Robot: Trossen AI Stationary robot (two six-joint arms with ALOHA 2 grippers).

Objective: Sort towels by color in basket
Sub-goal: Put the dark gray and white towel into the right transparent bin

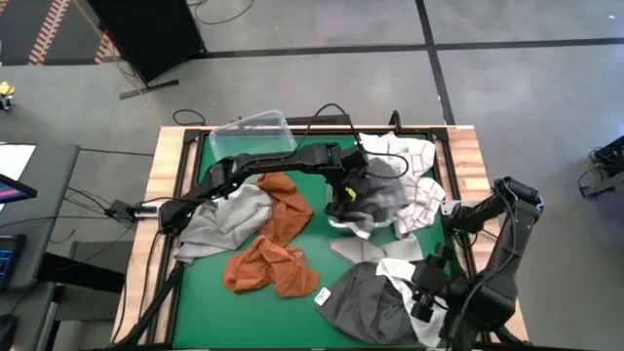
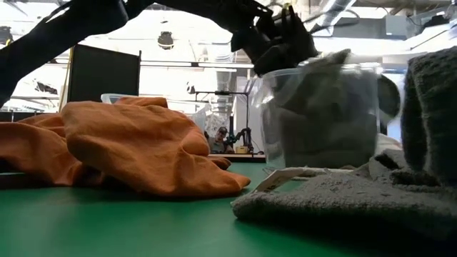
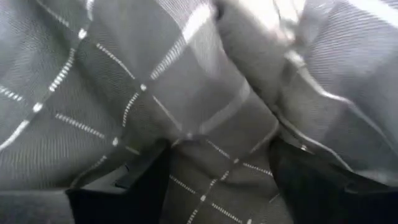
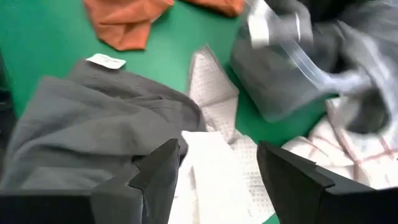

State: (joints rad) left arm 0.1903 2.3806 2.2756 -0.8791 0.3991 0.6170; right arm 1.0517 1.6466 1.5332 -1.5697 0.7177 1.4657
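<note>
My left gripper [image 1: 346,195] reaches across the table and stands open over a clear plastic basket [image 1: 375,216], its fingers down in the grey cloth with thin pale checks [image 3: 205,124] that fills it. In the low view the gripper [image 2: 282,39] sits at the basket's [image 2: 321,114] top. My right gripper [image 4: 217,155] hangs open, touching nothing, above a white towel [image 4: 211,180] and a dark grey towel [image 1: 366,307] at the near right. Rust orange towels [image 1: 273,258] and a light grey towel [image 1: 224,219] lie on the green mat. My left gripper comes from above, pointing down into the clear basket. Its spread fingers [image 3: 130,186] are sunk in the grey checked cloth [image 3: 217,180], which fills the gap between them. The cloth rests bunched inside the basket; whether the fingers pinch any of it I cannot tell.
A second clear container [image 1: 252,135] stands at the far left of the mat. A white towel with red checks [image 1: 421,205] and another pale cloth [image 1: 400,148] lie at the far right. Black rails [image 1: 171,175] border the mat. Bare green [image 1: 195,302] shows near left.
</note>
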